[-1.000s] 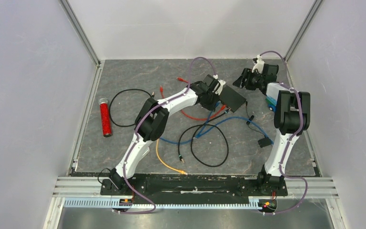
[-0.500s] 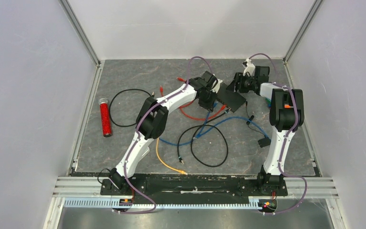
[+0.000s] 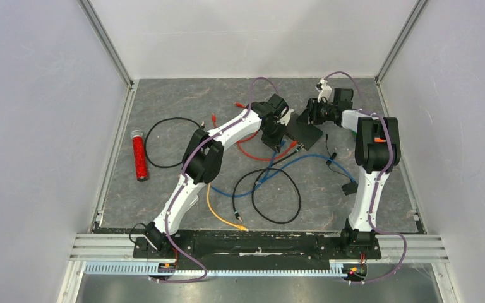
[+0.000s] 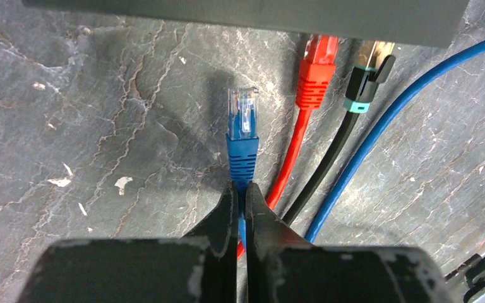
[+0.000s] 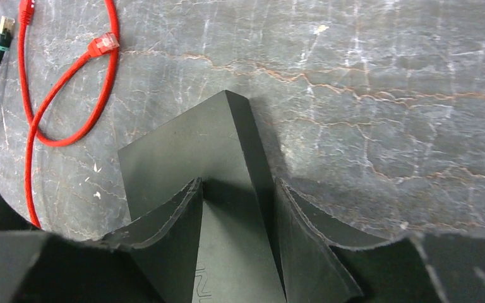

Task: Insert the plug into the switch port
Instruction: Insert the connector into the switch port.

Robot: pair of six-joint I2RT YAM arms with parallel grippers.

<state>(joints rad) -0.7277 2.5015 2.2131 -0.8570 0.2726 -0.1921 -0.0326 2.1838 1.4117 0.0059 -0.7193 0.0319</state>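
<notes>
The blue plug (image 4: 243, 117) with its clear tip points at the switch (image 4: 246, 12), a flat black box, and stops a short way from its front face. My left gripper (image 4: 241, 186) is shut on the blue cable just behind the plug's boot. In the top view the left gripper (image 3: 271, 136) sits at the near left side of the switch (image 3: 306, 131). My right gripper (image 5: 238, 184) is open, its jaws straddling a corner of the switch (image 5: 164, 164). One finger is over the top face and the other rests against the side. The ports are hidden.
A red plug (image 4: 316, 69) and a black plug with a teal collar (image 4: 369, 76) are plugged into the switch beside the blue one. Red (image 3: 259, 151), black (image 3: 278, 192), blue (image 3: 316, 158) and orange (image 3: 218, 211) cables sprawl across the mat. A red tube (image 3: 140, 154) lies at the left.
The right arm has moved a little left and down at the switch, and its jaws have narrowed around it. The left arm has shifted slightly toward the near side with the blue cable.
</notes>
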